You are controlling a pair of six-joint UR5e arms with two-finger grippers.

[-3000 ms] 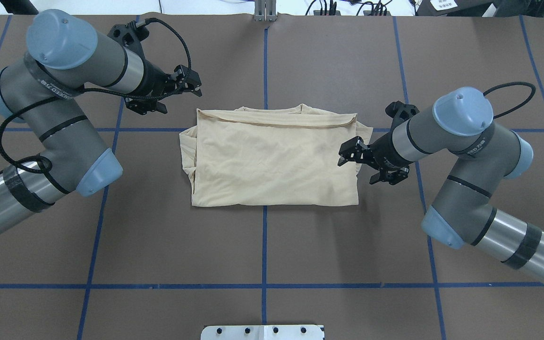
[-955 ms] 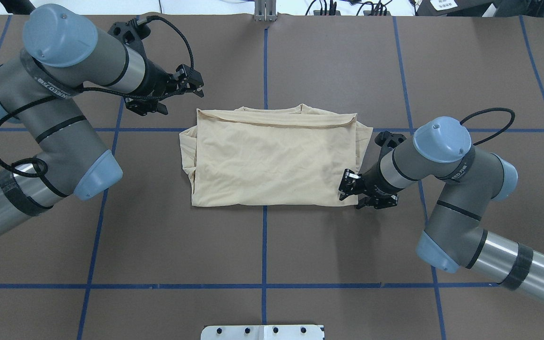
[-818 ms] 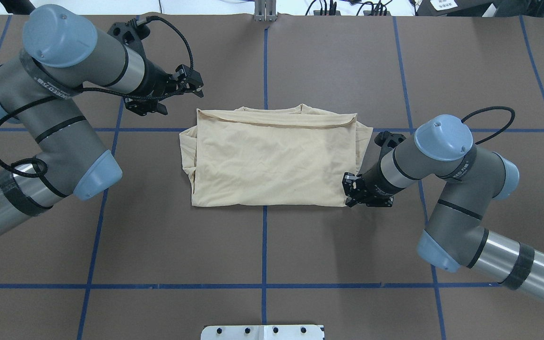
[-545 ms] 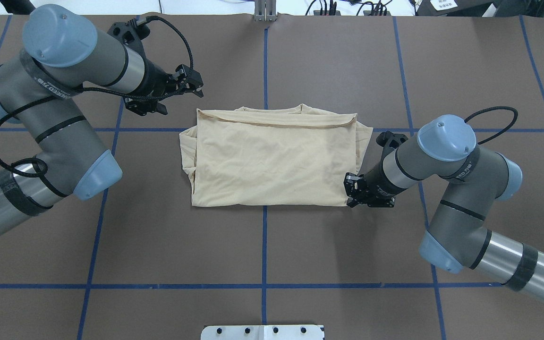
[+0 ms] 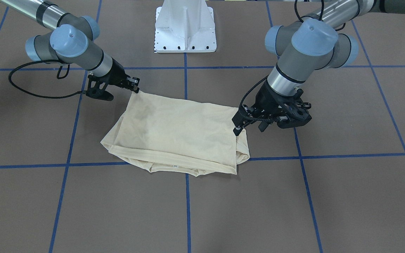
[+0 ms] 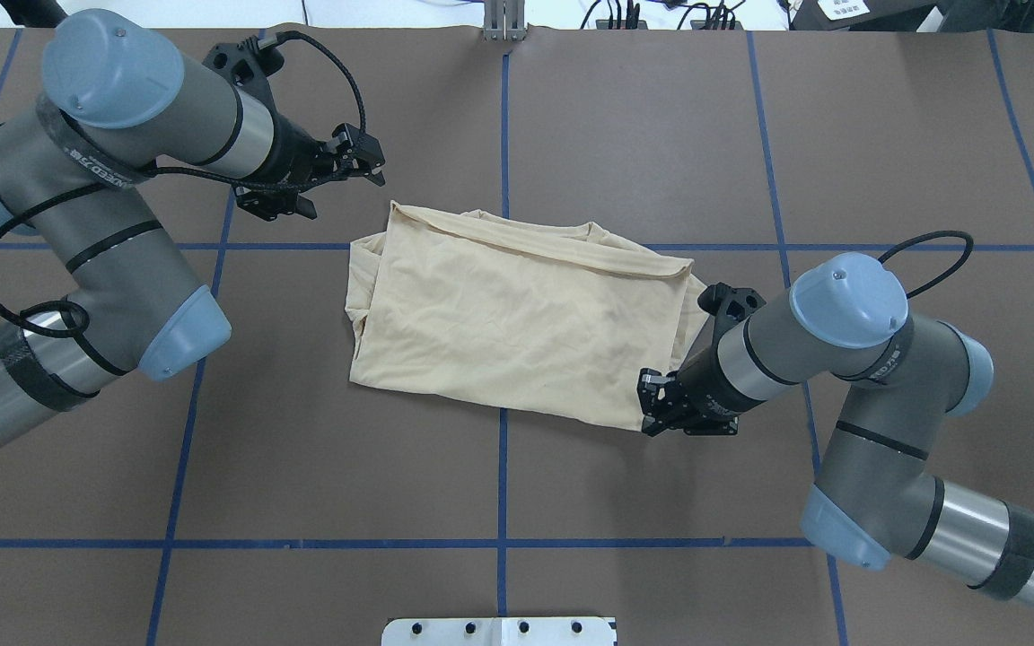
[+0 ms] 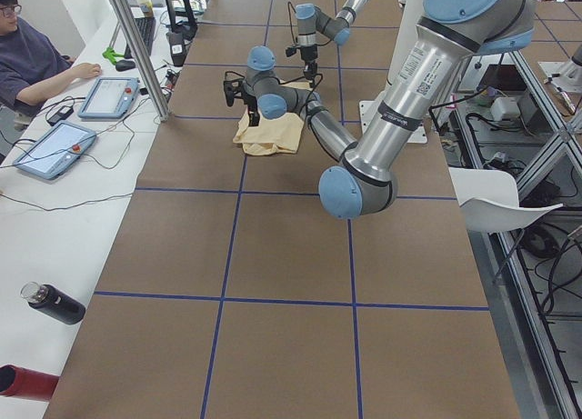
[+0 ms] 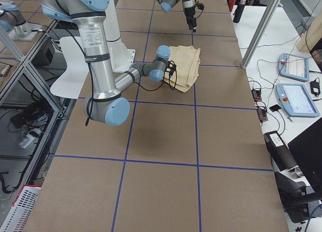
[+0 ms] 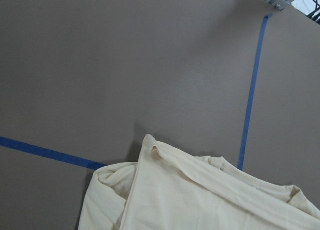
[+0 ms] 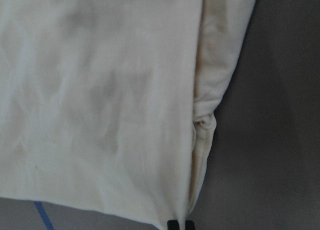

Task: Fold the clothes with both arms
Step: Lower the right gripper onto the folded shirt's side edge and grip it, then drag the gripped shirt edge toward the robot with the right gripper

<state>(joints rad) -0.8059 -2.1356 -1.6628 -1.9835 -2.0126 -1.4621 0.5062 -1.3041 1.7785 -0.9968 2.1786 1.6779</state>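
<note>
The clothes [image 6: 517,318] are one cream shirt folded into a rectangle, lying skewed on the brown table [image 6: 643,135]; the same shirt [image 5: 178,135] shows in the front view. My right gripper [image 6: 650,414] is shut on the shirt's near right corner, also seen from the front [image 5: 136,88]. In the right wrist view its fingertips [image 10: 179,224] pinch the cloth's edge [image 10: 100,100]. My left gripper [image 6: 377,164] hangs open above the shirt's far left corner and does not touch it [image 5: 249,129]. The left wrist view shows that corner [image 9: 150,145].
Blue tape lines [image 6: 503,467] grid the table. The white pedestal base [image 5: 185,28] stands at the robot's edge. In the exterior left view a person [image 7: 36,60] sits at a side table with tablets [image 7: 109,96], and a black bottle [image 7: 55,303] lies nearer.
My right gripper moved from the shirt's right edge to its near right corner, shut on it and pulled it toward the robot, swinging the shirt askew. The left arm barely moved.
</note>
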